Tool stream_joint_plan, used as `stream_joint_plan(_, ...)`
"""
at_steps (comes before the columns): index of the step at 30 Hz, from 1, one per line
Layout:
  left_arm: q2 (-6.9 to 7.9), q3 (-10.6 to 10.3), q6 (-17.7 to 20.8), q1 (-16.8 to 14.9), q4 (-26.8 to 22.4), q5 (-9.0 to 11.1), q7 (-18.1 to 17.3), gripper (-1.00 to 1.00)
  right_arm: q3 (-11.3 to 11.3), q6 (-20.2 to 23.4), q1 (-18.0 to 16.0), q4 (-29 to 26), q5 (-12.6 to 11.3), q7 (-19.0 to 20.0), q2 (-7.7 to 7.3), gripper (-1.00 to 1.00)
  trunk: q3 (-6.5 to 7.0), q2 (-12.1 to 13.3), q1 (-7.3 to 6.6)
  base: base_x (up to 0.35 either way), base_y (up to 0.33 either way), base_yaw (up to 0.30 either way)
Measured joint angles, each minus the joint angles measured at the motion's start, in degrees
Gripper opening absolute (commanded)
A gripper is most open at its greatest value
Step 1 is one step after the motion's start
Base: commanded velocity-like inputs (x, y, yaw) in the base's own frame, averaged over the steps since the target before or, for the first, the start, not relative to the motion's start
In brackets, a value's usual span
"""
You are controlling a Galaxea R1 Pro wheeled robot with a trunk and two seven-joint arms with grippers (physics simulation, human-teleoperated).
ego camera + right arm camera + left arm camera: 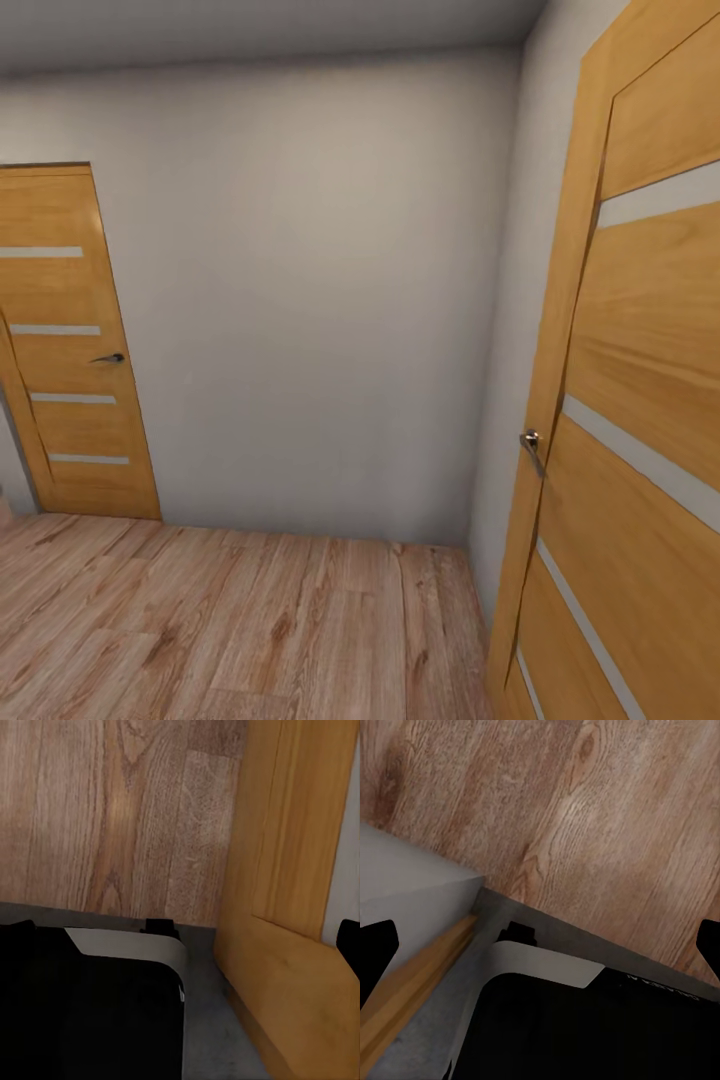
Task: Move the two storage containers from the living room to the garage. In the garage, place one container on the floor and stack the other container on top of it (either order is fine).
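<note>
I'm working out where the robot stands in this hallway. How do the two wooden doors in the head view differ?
The left door sits farther off in the far wall and shows whole down to the floor; the right door is close, seen at a steep angle and cut by the picture's edge. The left door's handle looks dark, the right door's handle shiny metal. Both are honey-coloured wood with pale horizontal strips.
</note>
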Motion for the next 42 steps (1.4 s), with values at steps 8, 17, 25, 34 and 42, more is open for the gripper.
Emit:
stream_joint_plan(8, -0.04, 0.00, 0.00, 0.00, 0.01, 0.00, 0.00, 1.00, 0.00, 0.00, 0.00, 0.00, 0.00, 0.00, -0.01, 1.00, 0.00, 0.00, 0.00, 0.003, 0.000, 0.000)
stream_joint_plan(17, 0.02, 0.00, 0.03, 0.00, 0.01, 0.01, 0.00, 1.00, 0.00, 0.04, 0.00, 0.00, 0.00, -0.01, -0.01, 1.00, 0.00, -0.01, -0.03, 0.245, 0.000, 0.000)
stream_joint_plan(25, 0.08, 0.00, 0.03, 0.00, 0.01, 0.05, 0.00, 1.00, 0.00, 0.05, 0.00, 0.00, 0.00, 0.00, -0.01, 1.00, 0.00, -0.01, -0.03, 0.320, 0.000, 0.000)
stream_joint_plan(34, 0.09, 0.00, 0.03, 0.00, 0.01, 0.08, 0.00, 1.00, 0.00, 0.13, 0.00, 0.00, 0.00, 0.00, 0.00, 1.00, 0.00, -0.01, -0.03, 0.321, 0.000, 0.000)
stream_joint_plan(42, 0.09, 0.00, 0.03, 0.00, 0.01, 0.05, 0.00, 1.00, 0.02, 0.02, 0.00, 0.00, 1.28, 0.06, -0.01, 1.00, 0.00, -0.01, -0.03, 0.321, 0.000, 0.000)
